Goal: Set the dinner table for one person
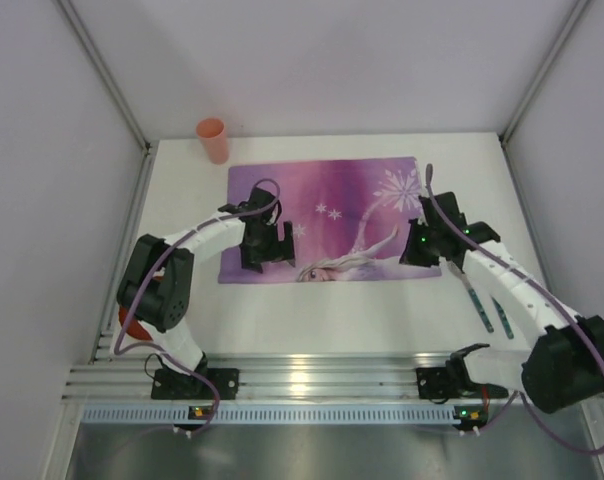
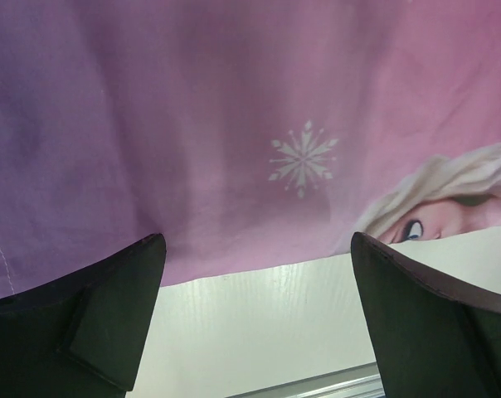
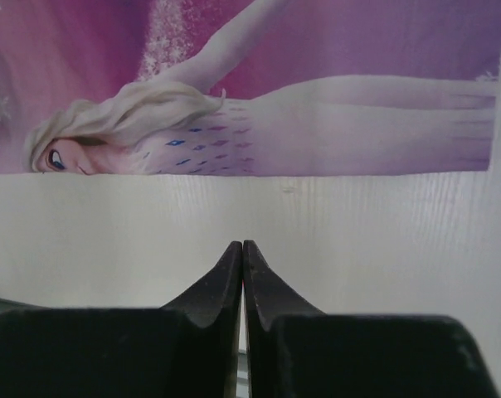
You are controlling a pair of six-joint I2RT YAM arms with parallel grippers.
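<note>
- Two arms reach from the near rail over the table (image 1: 342, 320), the wide white top that fills the enclosure floor and carries everything we see.
- A purple princess-print placemat (image 1: 327, 205) lies flat at the middle of the table, its long side toward the arms.
- The left claw (image 2: 257, 249) hangs over the placemat's near left edge. Its fingers (image 2: 109, 307) stand wide apart with nothing between them, and through the gap we see the mat's edge and bare table.
- The right claw (image 3: 243, 253) sits by the placemat's near right corner, pressed closed tip against tip and holding nothing. Bare table lies under it, just short of the mat.
- A pink cup (image 1: 213, 139) stands upright at the table's far left corner, apart from the mat.
- Two slim grey-blue utensils (image 1: 479, 310) lie side by side just right of the mat, partly under the right arm. We cannot tell their kind.
- Something orange-red (image 1: 132, 325) shows behind the left arm, and we cannot tell what it is.
</note>
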